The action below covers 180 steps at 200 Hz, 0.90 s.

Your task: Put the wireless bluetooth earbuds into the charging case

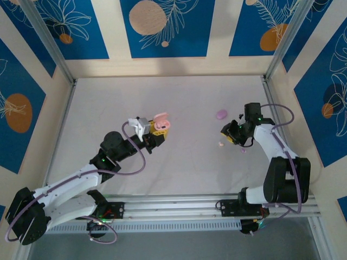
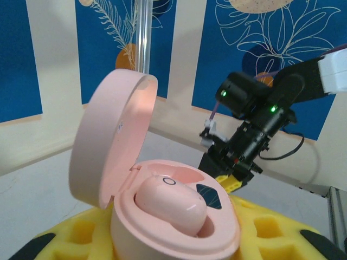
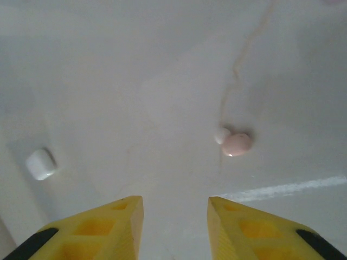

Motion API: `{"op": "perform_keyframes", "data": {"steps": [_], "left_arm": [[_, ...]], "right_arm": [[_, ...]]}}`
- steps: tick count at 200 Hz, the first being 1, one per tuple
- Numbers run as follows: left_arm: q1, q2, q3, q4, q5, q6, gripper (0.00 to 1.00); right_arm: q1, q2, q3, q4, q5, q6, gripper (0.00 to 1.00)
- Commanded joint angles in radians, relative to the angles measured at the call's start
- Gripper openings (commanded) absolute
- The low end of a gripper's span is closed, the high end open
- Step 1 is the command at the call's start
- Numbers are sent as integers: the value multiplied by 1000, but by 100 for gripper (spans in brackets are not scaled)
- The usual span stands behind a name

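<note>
Case sits clamped in left gripper; right gripper stands part-open.

left wrist: base of charging case is cut off by bottom edge, fingers of left gripper are largely hidden under it | right wrist: right gripper is cropped at bottom edge; white item is blurred, not identified | top external: pale speck on table is too small to be told
</note>
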Motion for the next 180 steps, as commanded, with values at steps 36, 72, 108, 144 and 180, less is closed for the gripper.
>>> {"op": "perform_keyframes", "data": {"steps": [36, 72, 108, 144, 180], "left_arm": [[-11, -18, -5, 1, -18, -10, 24], [-12, -18, -7, 4, -19, -12, 25], [-12, -18, -5, -4, -18, -11, 25], [-11, -18, -4, -5, -19, -12, 25], [-12, -18, -3, -7, -20, -11, 25]], "right_arm": [[0, 85, -50, 32, 37, 56, 41], [0, 154, -52, 71, 12, 51, 40], [0, 213, -19, 76, 11, 30, 40], [0, 238, -4, 96, 0, 18, 40], [8, 272, 22, 119, -26, -15, 36]]}}
